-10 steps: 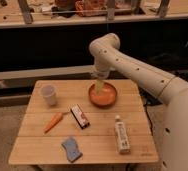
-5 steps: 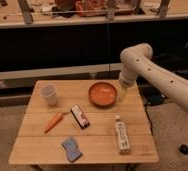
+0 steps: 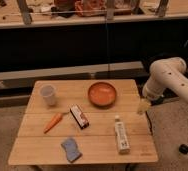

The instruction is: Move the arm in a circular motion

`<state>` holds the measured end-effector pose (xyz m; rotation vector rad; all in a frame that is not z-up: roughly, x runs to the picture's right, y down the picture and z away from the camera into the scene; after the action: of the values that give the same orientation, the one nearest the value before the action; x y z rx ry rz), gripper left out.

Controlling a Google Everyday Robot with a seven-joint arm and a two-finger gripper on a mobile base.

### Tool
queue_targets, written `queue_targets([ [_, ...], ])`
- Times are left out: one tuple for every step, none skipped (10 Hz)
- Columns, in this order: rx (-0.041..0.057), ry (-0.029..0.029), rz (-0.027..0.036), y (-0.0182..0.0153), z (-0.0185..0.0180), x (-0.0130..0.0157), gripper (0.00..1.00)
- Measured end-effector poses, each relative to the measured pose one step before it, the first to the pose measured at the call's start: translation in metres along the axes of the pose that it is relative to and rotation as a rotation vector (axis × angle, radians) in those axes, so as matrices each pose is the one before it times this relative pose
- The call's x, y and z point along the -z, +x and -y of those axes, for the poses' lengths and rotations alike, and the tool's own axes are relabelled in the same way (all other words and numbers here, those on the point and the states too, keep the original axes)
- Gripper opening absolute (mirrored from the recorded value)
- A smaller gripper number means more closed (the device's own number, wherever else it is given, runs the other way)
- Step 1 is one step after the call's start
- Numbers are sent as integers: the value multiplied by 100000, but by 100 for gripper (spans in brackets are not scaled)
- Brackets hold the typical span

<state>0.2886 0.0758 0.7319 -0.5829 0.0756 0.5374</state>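
Here, your thick cream-white tubular robot arm [image 3: 168, 76] comes in from the right edge, which cuts off its upper reach, and bends down beside the pale slatted wooden table [image 3: 42, 150]. Its small pale-yellow gripper [image 3: 143, 106] hangs at the table's right rim, right of the round orange bowl [image 3: 102, 94] and apart from it. You cannot tell whether it is clenched or released. The small dark packet [image 3: 79, 116] beside the orange carrot [image 3: 53, 122] carries markings too blurred to read.
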Motion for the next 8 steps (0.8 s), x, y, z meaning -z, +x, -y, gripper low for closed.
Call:
queue_targets([
  [233, -24, 242, 467, -381, 214, 80],
  [266, -138, 52, 263, -485, 89, 80],
  [1675, -153, 89, -388, -801, 120, 80],
  [1523, -263, -214, -731, -944, -33, 80],
  [2226, -101, -476, -1458, -1449, -44, 80],
  [2360, -27, -559, -1760, -1516, -40, 80],
  [2272, -141, -407, -1976, -1519, -50, 80],
  [2976, -37, -548, -2307, -1623, 31, 80],
])
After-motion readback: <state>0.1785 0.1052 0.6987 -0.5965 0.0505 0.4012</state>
